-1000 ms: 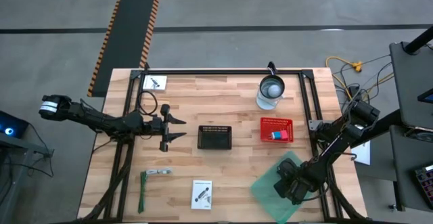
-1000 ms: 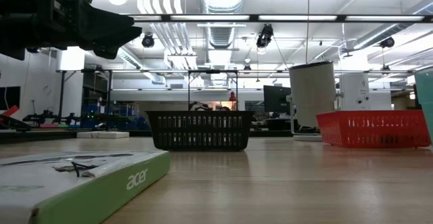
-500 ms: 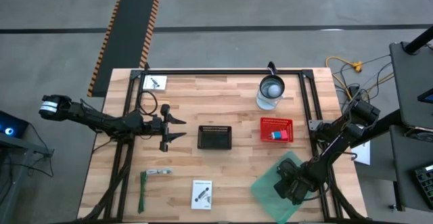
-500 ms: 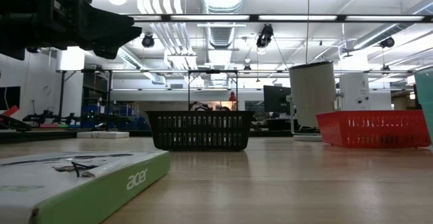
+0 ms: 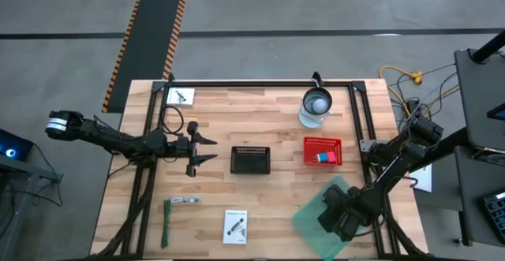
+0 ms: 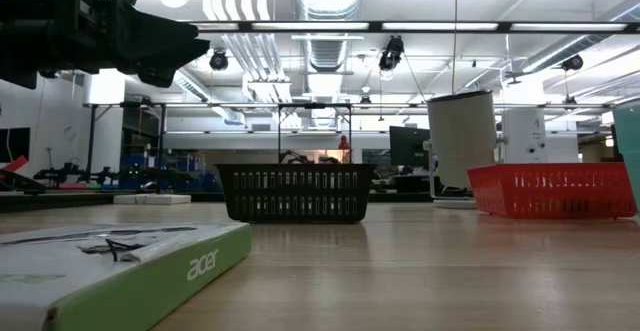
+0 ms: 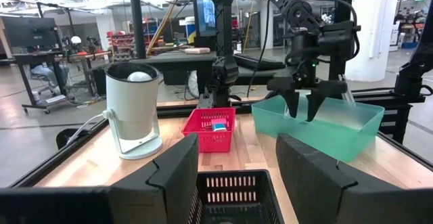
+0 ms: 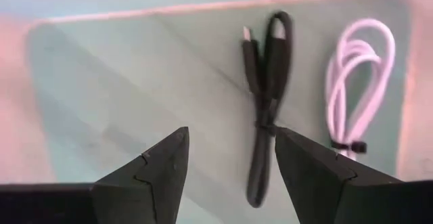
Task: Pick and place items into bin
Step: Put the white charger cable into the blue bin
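Right gripper (image 5: pixel 341 218) reaches into the teal bin (image 5: pixel 314 216) at the near right corner of the table (image 5: pixel 276 190), jaws parted and holding nothing. Only the right wrist view looks down into that bin: a dark cable (image 8: pixel 265 122) folded and tied at its middle lies on the floor, with a coiled white cable (image 8: pixel 358 102) beside it, apart from it. The left gripper (image 5: pixel 207 149) waits above the left half of the table, jaws spread and empty, aimed at the black mesh basket (image 5: pixel 251 159) at the centre.

From above, the other things show: a red basket (image 5: pixel 323 151) holding a small blue and pink object, a white cylindrical device (image 5: pixel 316 106) behind it, a white card (image 5: pixel 181 96) at the far left corner, and near the front edge a green strip tool (image 5: pixel 167 221) and a white printed box (image 5: pixel 235 225).

The low view alone reveals green edging and lettering on the side of that near box (image 6: pixel 120 261), which lies flat, while the left wrist view shows the right gripper (image 7: pixel 306 109) with its fingers below the bin's rim (image 7: pixel 318 119).
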Robot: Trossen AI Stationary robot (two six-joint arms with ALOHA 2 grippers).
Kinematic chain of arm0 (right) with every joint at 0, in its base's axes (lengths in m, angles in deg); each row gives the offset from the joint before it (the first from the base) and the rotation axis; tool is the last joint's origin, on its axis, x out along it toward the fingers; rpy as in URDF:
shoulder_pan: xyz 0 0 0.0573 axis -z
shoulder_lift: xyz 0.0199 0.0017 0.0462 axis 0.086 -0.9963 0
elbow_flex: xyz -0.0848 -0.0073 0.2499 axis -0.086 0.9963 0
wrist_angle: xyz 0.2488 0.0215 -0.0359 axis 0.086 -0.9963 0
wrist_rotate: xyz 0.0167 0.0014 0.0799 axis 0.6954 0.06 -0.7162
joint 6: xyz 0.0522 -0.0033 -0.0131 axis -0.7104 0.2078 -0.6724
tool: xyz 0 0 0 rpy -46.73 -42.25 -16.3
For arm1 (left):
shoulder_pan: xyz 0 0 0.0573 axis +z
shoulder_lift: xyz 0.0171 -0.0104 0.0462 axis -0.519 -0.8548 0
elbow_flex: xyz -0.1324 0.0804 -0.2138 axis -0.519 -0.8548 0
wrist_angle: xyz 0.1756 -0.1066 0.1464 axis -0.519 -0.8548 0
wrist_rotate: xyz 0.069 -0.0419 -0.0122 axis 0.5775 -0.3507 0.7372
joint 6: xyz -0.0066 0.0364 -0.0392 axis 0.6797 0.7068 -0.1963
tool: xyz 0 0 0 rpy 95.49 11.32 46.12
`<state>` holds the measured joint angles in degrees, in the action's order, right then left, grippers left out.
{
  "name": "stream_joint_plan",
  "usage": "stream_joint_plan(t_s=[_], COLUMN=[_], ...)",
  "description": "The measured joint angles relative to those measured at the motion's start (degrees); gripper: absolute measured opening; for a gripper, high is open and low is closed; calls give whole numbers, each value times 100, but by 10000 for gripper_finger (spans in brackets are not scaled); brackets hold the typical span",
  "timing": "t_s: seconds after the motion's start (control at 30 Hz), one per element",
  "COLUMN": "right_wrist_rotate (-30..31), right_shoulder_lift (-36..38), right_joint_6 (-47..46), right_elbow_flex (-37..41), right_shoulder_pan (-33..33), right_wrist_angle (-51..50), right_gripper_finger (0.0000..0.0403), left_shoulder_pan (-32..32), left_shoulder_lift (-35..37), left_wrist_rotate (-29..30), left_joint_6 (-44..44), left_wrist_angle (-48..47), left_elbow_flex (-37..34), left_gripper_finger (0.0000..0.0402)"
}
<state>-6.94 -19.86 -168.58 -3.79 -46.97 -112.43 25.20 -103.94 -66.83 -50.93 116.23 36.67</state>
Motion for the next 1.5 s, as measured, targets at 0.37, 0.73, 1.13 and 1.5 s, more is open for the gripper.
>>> stream_joint_plan(t_s=[0.37, 0.73, 1.13, 1.5], right_wrist_rotate=[361, 1225, 2136, 2656], right_shoulder_lift=[4, 4, 4, 4], right_joint_6=[358, 1031, 1866, 2705], right_elbow_flex=[-336, -515, -533, -491], right_shoulder_pan=[5, 5, 6, 95], right_wrist_angle=[-112, -132, 278, 805], right_gripper_finger=[205, 191, 183, 183], left_shoulder_pan=[-1, -1, -1, -2], left_shoulder_lift=[0, 1, 2, 0], left_wrist_rotate=[0, 0, 0, 0], left_joint_6=[0, 0, 0, 0], left_wrist_angle=[0, 0, 0, 0], left_elbow_flex=[-2, -2, -2, -2], left_gripper_finger=[183, 183, 183, 183])
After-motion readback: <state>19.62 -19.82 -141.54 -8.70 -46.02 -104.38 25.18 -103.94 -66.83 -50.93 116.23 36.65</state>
